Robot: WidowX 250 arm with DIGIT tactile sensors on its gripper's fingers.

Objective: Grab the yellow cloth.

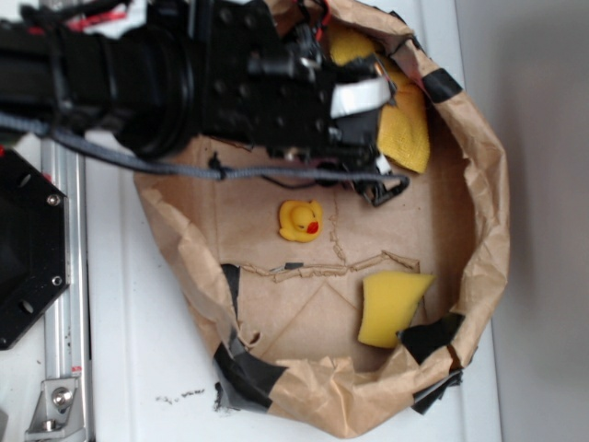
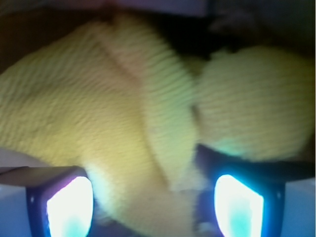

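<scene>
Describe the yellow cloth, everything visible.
The cloth is yellow, ribbed terry-like fabric, bunched into soft folds. It lies at the far upper side of the paper-lined bin, against its wall, mostly hidden by the arm in the exterior view. In the wrist view it fills the frame, blurred, a raised fold running down toward the gripper. The fingers stand apart on either side of that fold. Contact cannot be told.

Ribbed yellow cloth (image 2: 123, 113), yellow red-beaked duck (image 1: 299, 221), plain yellow sponge (image 1: 391, 308).

The yellow cloth (image 1: 405, 129) is soft and bumpy, folded in floppy lumps at the top of the paper bag (image 1: 488, 212).
</scene>
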